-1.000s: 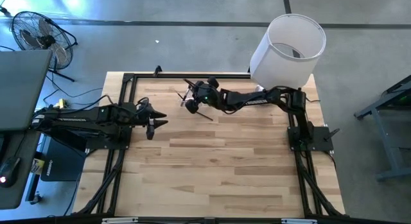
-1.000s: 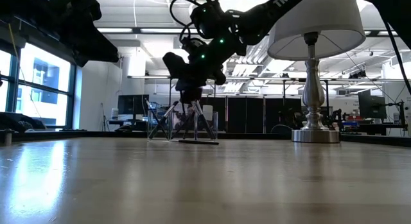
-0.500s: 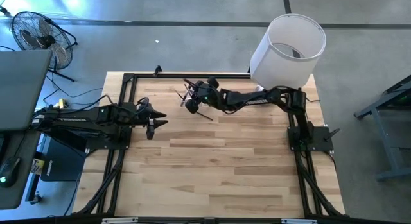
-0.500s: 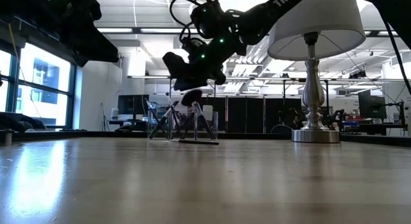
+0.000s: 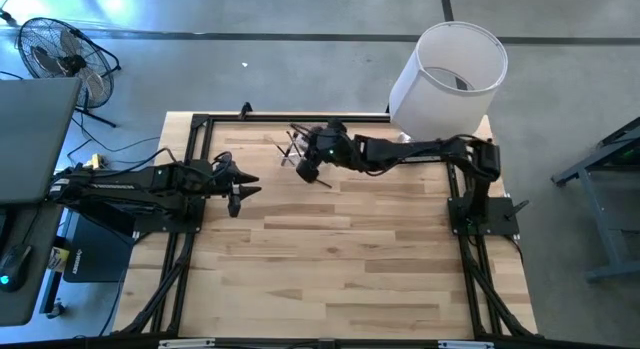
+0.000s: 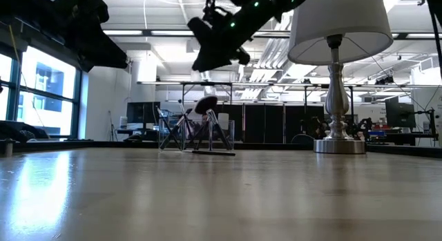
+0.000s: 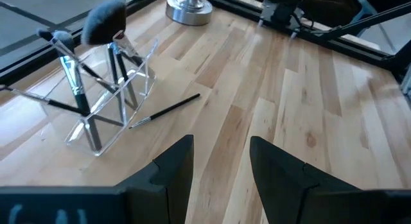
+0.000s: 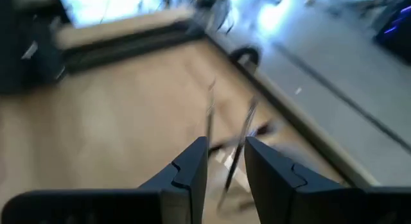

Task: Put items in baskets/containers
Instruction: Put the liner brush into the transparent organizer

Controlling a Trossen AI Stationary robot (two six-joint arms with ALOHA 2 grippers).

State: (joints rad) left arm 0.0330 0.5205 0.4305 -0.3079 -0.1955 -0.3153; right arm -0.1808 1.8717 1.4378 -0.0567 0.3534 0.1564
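Hovering above the clear holder (image 7: pixel 109 99), the right gripper (image 5: pixel 308 167) shows its fingers parted by a narrow gap with nothing between them. In the high view it sits at about 12 o'clock on the surface (image 5: pixel 340 249), near the far edge. Directly under it, the holder carries several brushes (image 7: pixel 77 89) leaning at angles, including the fluffy-headed brush (image 7: pixel 106 22). One loose brush (image 7: pixel 166 112) lies flat on the surface just beside the holder, toward the lamp (image 6: pixel 338 68), which stands at roughly 1 o'clock. The left gripper (image 5: pixel 240 194) waits at about 9 o'clock, fingers partly open, empty. Judged from this layout, the task is nearly complete: most brushes are placed; the loose brush is the only one seen outstanding.
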